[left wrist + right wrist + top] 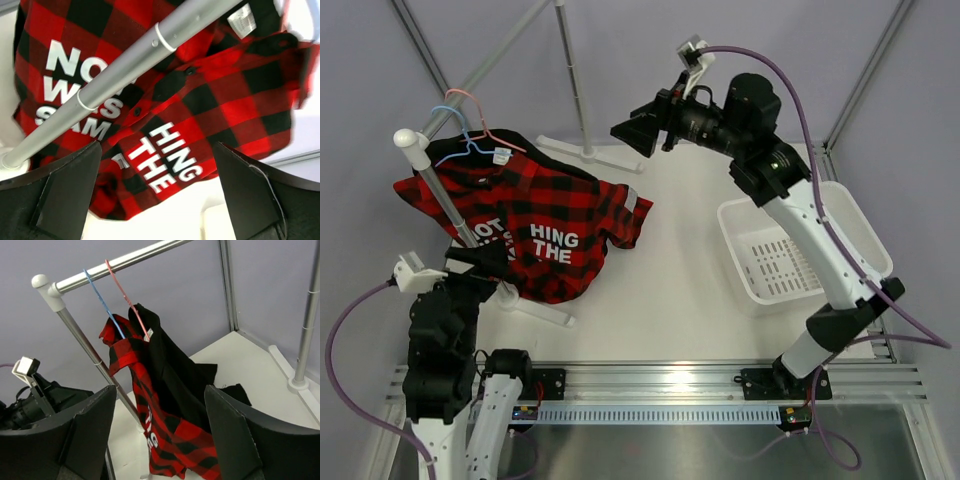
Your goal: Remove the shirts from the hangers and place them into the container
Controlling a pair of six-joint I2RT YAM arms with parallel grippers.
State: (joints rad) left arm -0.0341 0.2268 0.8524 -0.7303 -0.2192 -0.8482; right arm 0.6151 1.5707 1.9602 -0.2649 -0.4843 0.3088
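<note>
The red-and-black plaid shirt [545, 225] with white lettering hangs on the light blue hanger [470, 142] and drapes down to the table. Behind it the black shirt [175, 375] hangs on the pink hanger [125, 295]. Both hangers hook over the rack bar [125, 260]. My left gripper [482, 262] is open, low beside the plaid shirt's hem [165, 175], holding nothing. My right gripper [635, 132] is open in the air, right of the shirts and facing them, with nothing between its fingers [230, 420]. The white container [732, 232] stands at the right under the right arm.
A slanted grey rack pole [450, 210] crosses in front of the plaid shirt, close to the left gripper. The rack's white foot [585, 155] and a second upright [575, 80] stand at the back. Cage posts [865, 70] edge the table.
</note>
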